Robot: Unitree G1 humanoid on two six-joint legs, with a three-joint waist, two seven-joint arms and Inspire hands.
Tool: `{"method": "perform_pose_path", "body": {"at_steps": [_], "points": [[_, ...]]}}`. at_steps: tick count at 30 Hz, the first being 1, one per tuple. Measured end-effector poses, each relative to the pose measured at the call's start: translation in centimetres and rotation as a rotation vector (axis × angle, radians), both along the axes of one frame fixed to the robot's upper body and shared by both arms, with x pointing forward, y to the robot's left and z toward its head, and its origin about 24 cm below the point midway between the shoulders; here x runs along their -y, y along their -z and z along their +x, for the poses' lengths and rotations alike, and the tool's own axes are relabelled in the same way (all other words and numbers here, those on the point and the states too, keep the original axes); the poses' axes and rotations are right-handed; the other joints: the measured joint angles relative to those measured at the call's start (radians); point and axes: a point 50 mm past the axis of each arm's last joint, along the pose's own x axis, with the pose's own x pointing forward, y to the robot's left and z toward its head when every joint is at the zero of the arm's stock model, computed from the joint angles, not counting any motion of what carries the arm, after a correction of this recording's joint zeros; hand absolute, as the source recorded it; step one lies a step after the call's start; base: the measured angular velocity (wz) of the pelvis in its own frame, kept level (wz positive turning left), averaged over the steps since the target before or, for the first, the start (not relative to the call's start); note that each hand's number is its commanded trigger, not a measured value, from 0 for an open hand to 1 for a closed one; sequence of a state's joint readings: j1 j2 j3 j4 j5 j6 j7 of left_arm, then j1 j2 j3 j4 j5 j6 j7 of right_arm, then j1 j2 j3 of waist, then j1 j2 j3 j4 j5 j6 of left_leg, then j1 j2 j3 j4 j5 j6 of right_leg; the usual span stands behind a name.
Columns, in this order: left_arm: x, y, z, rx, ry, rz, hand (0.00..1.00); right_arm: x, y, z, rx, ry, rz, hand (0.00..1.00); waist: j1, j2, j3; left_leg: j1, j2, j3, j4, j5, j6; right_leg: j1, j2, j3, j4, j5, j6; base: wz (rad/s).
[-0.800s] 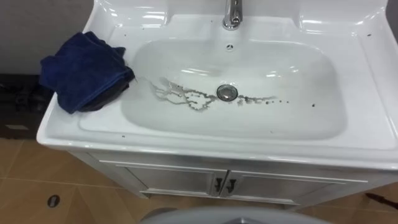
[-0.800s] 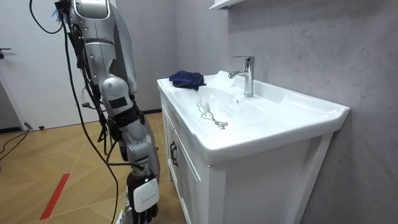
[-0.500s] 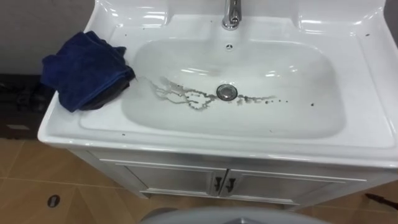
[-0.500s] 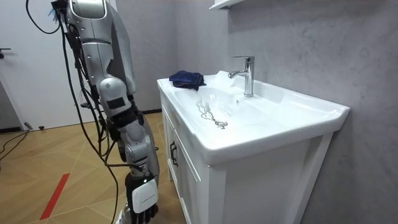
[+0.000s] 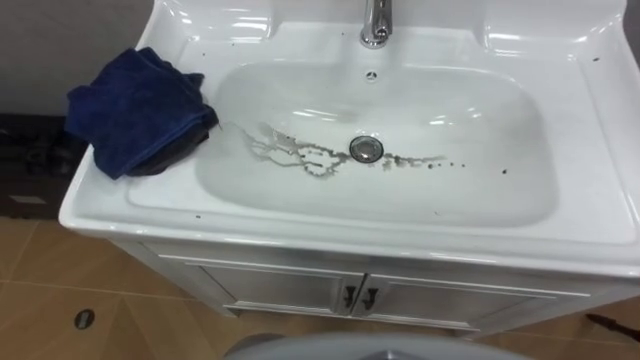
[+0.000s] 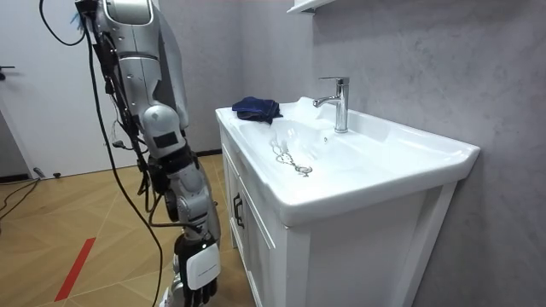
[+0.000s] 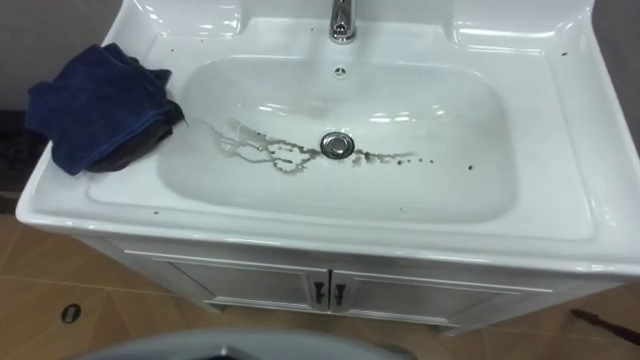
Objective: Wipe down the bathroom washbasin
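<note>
Basin (image 5: 470, 150) and our fingers (image 6: 189, 297) are well apart. Our right hand (image 6: 196, 280) hangs low at our side in front of the cabinet (image 6: 256, 251), its fingers loose and holding nothing. We stand facing the white bench (image 5: 600, 150). A dirty streak (image 5: 300, 155) runs across the basin past the drain (image 5: 366, 149). A blue cloth (image 5: 135, 110) lies bunched on the bench's left rim, and the faucet (image 5: 375, 25) stands at the back.

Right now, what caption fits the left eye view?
Blue cloth lies on the basin rim; dirt streaks flank the drain.
</note>
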State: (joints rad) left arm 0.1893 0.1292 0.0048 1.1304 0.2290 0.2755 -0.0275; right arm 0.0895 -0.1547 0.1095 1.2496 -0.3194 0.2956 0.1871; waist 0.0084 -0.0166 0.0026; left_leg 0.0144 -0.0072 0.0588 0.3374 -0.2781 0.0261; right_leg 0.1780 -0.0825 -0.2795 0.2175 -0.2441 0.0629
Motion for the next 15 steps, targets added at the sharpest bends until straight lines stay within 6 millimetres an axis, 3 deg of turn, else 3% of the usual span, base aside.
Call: {"method": "perform_pose_path", "body": {"at_steps": [8,10,15], "points": [[0.0,0.1,-0.7,0.043,-0.204,0.004,0.0,0.1,0.0,-0.6,-0.02,0.007,-0.001,0.0,0.019,0.001,0.0037,0.013,-0.002,-0.008,-0.003,0.0,0.0,0.013,0.0,-0.002,0.002,0.0,0.0,0.02],[-0.3,0.0,-1.2,0.051,-0.294,0.026,0.0,0.1,0.0,-0.6,-0.019,0.007,-0.006,0.0,0.026,0.0,0.0036,0.006,-0.005,-0.017,0.001,0.001,0.0,0.015,-0.003,-0.031,-0.001,0.0,0.0,0.11],[-0.9,-0.2,-2.0,0.073,-0.493,0.084,0.0,0.2,0.0,-0.2,-0.007,0.006,-0.017,0.0,0.057,0.004,0.0026,-0.008,-0.008,-0.029,0.005,0.003,-0.001,0.014,-0.002,-0.038,-0.016,0.0,0.0,0.09]]}}
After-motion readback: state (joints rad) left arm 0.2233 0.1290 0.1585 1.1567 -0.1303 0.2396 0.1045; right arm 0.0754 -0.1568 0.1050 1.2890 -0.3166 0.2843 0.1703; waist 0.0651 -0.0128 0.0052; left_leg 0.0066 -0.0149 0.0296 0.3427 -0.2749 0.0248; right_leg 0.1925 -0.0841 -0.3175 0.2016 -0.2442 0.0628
